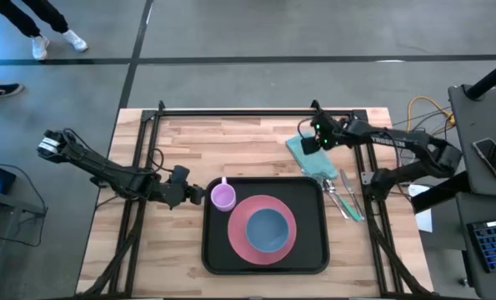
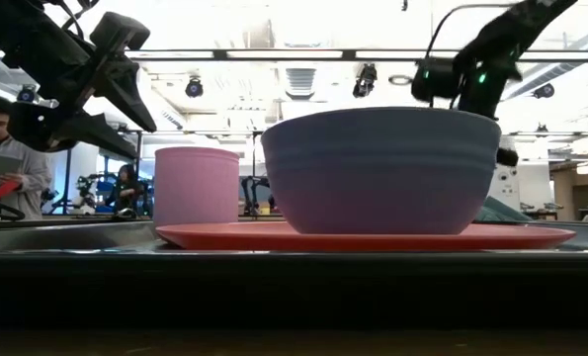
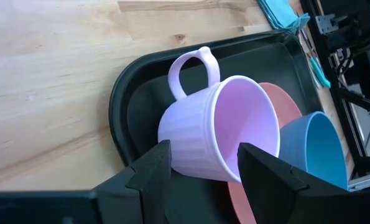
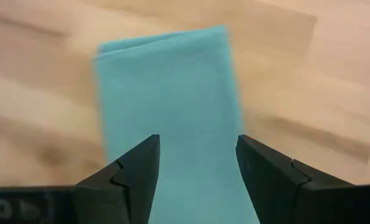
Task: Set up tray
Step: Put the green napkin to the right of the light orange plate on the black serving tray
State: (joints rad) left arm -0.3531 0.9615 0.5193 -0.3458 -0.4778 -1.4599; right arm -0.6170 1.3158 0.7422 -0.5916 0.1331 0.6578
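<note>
The black tray [image 1: 214, 250] lies at the table's near middle. On it are a pink plate [image 1: 241, 237] with a blue bowl [image 1: 268, 229] in it, and a lilac mug [image 1: 222, 197] standing on its base in the far left corner. My left gripper [image 1: 196, 193] is open just left of the mug, raised above the table in the low view [image 2: 126, 99]; the mug shows beyond its fingers [image 3: 200, 171]. My right gripper [image 1: 313, 143] is open above a folded teal napkin [image 4: 172, 93], which lies flat on the table beyond the tray's far right corner.
Cutlery with teal handles [image 1: 345, 198] lies on the table right of the tray, by the napkin's near end. Black frame rails [image 1: 231, 111] run along the table's far and side edges. Bare wood shows left of the tray. People stand beyond the table [image 2: 2, 138].
</note>
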